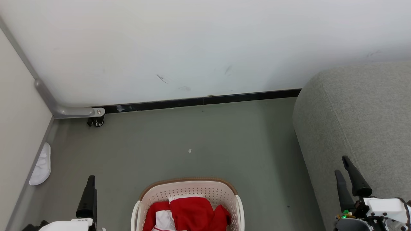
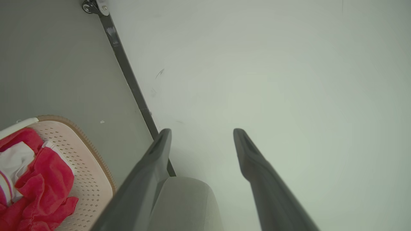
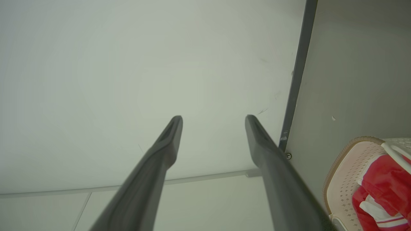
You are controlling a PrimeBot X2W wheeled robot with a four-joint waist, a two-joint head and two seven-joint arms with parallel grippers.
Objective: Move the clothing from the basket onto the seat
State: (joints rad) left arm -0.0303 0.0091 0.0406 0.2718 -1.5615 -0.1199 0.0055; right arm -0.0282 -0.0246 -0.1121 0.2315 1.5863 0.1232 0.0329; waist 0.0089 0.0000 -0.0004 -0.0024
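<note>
One each: basket (image 1: 189, 181), seat (image 1: 359, 122), slipper (image 1: 41, 165), clothing heap (image 1: 192, 211), left claw (image 2: 202, 131), right claw (image 3: 214, 118).

Staged home corner, probably mock-up room rather than lived-in house. Domestic signs: laundry basket (image 1: 189, 180) at 6 o'clock with red clothing (image 1: 192, 213) inside; grey upholstered seat (image 1: 362, 122) at 3 o'clock; white slipper (image 1: 41, 165) on floor at 8 o'clock. Set-like signs: bare scuffed white wall (image 1: 192, 41), black baseboard (image 1: 205, 101), plain grey floor (image 1: 192, 134), partition panel (image 1: 16, 112) at 9 o'clock on metal foot with caster (image 1: 96, 122).
</note>
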